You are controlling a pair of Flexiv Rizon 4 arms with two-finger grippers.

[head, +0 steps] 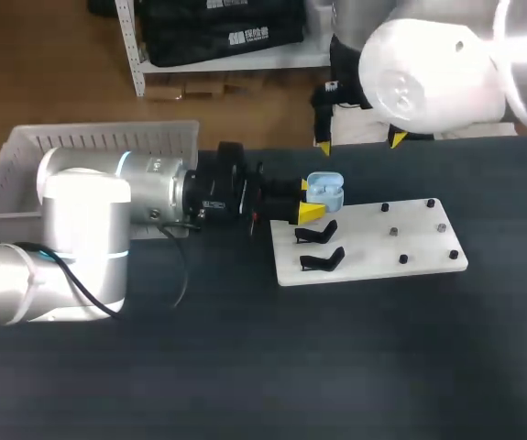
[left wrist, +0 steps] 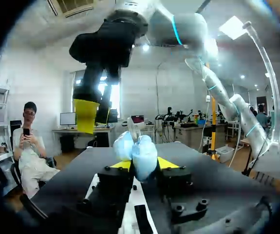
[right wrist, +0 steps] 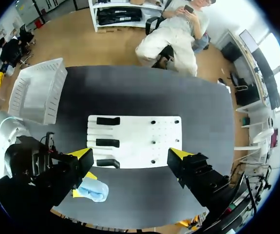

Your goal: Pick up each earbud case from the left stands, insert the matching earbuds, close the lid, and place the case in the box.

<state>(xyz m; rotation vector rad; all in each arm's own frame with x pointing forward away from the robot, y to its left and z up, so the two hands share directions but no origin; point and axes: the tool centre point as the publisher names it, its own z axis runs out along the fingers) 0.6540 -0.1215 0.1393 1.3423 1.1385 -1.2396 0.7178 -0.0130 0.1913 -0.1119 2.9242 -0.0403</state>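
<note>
1. The white box is being kept at the desk edge, well to the left of the white board.
2. The left tool is being held over the board's left end. Its yellow tips are clamped on the light-blue earbud case from two sides.
3. The case is thus being carried off its stand, just above the board's left end. Its lid appears to be standing open.
4. The case is being judged light, rigid and smooth-shelled, so likely slippery. The hinge is probably the weak part. A hold across the lower body, below the lid seam, is being favoured, so that the lid is being left free to shut.
5. Black stands are being shown on the board's left part, just beside the held case. Small dark pegs are being shown on its right part. Whether earbuds are sitting there cannot be told.
6. The right tool is being held above the board's far edge. Its fingers are spread wide apart, with nothing being held between them.
</note>
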